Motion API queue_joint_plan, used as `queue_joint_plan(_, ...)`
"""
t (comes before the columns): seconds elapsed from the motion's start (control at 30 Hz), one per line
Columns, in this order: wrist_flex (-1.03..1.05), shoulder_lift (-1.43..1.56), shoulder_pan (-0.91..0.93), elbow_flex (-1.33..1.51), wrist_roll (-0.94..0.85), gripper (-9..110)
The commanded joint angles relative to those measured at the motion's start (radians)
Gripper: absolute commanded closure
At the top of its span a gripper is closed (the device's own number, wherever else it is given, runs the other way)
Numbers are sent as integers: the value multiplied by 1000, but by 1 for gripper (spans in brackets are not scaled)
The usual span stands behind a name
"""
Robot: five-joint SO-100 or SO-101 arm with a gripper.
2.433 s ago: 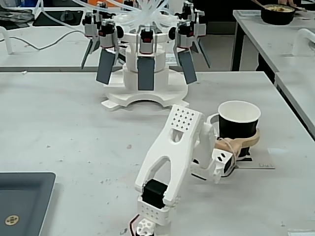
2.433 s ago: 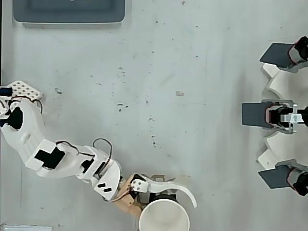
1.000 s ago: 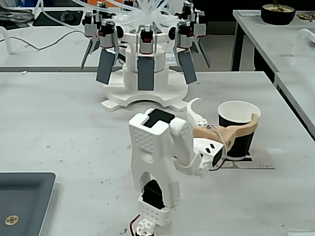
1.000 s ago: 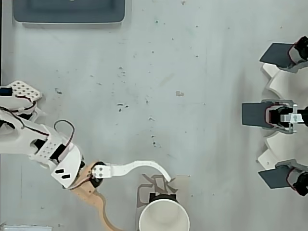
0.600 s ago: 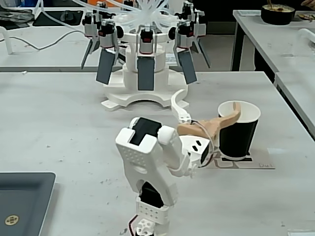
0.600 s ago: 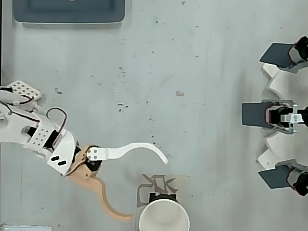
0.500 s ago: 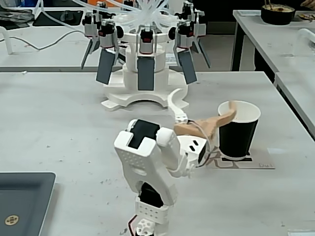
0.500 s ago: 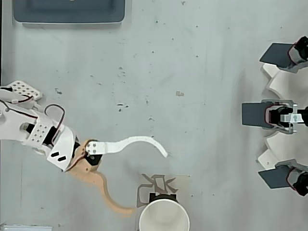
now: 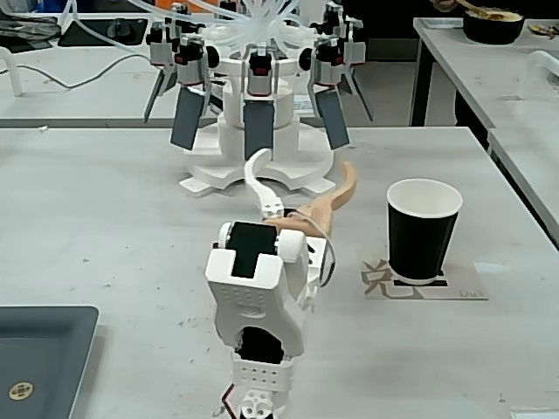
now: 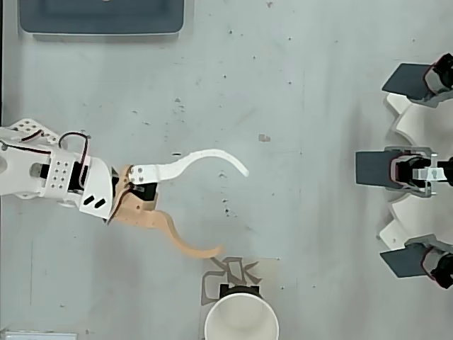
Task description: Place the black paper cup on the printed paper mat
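The black paper cup [image 9: 424,231] stands upright on the printed paper mat [image 9: 424,285], right of the arm in the fixed view. From overhead, the cup [image 10: 241,320] shows its white inside at the bottom edge and covers part of the mat [image 10: 237,271]. My gripper [image 9: 306,166] [image 10: 233,210] is open, with nothing between its curved white finger [image 10: 205,157] and tan finger [image 10: 185,246]. It sits left of the cup in the fixed view and does not touch it. The tan fingertip ends just short of the mat's edge.
A white multi-armed device [image 9: 258,113] [image 10: 417,170] with dark paddles stands at the far side of the table. A dark grey tray [image 9: 44,349] [image 10: 102,18] lies near the arm's base. A black bowl [image 9: 493,24] sits on another table at the back right.
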Motion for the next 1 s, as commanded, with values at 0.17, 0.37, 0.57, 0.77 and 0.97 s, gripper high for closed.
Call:
queue_joint_plan(0.17, 23, 18, -126, -9, -5, 76)
queue_joint_plan(0.37, 31, -112, -170, -117, -5, 76)
queue_joint_plan(0.57, 38, -291, -175, -302, -5, 76)
queue_joint_plan(0.77, 83, -428, -187, -479, -6, 79)
queue_joint_plan(0.97, 135, -540, -193, -657, -3, 80)
